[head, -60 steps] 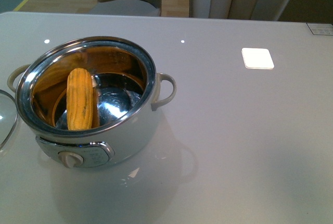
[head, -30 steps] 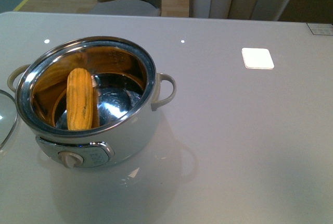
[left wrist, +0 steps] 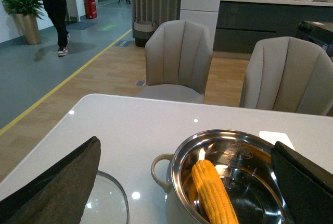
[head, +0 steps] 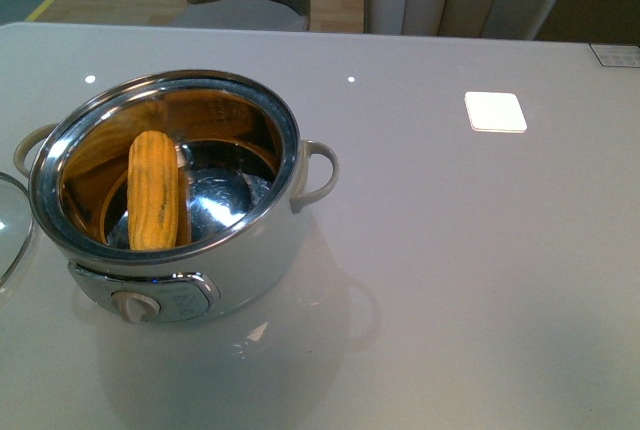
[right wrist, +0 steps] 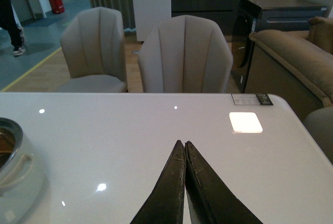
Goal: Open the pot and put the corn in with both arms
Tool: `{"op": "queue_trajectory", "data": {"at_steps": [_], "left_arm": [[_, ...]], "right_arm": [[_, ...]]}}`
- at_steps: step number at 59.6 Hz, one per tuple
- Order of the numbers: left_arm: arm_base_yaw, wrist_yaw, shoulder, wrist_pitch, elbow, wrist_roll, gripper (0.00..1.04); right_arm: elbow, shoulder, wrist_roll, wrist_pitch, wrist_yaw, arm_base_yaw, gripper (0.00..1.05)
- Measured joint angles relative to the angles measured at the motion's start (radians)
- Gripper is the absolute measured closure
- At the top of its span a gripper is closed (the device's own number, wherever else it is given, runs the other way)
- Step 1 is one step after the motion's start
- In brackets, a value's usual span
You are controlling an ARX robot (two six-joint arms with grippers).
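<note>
Wrapping up: corn (head: 153, 190) lies inside the pot (head: 240, 260), lid (head: 12, 225) just beside it (off). Left hand (left wrist: 177, 182) fingers apart, right hand (right wrist: 184, 148) together, empty; retreat clear of pot.

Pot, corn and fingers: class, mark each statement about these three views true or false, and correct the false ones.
1. The corn lies inside the pot. True.
2. A lid covers the pot. False: the pot is open, and a glass lid lies on the table beside it.
3. The right gripper has its fingers together, empty. True.
4. The left gripper grips the corn. False: its fingers are spread wide, holding nothing.
5. Both arms show in the front view. False: neither appears.
</note>
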Motion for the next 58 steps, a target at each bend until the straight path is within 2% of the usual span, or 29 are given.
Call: {"op": "queue_trajectory", "data": {"at_steps": [3,13,21,27,29,58], "left_arm": [[0.0,0.0,0.0,0.0,0.0,0.0,0.07],[0.0,0.0,0.0,0.0,0.0,0.0,0.07],[0.0,0.0,0.0,0.0,0.0,0.0,0.07],[0.0,0.0,0.0,0.0,0.0,0.0,0.07],[0.0,0.0,0.0,0.0,0.0,0.0,0.07],[0.0,0.0,0.0,0.0,0.0,0.0,0.07]], "right_arm": [[0.0,-0.001,-0.001,0.0,0.0,0.0,0.95],[0.0,-0.001,-0.001,0.0,0.0,0.0,0.59],[0.0,-0.001,-0.001,0.0,0.0,0.0,0.36],[0.0,-0.001,-0.001,0.0,0.0,0.0,0.1],[0.0,-0.001,-0.001,0.0,0.0,0.0,0.07],[0.0,-0.001,-0.001,0.0,0.0,0.0,0.09]]}}
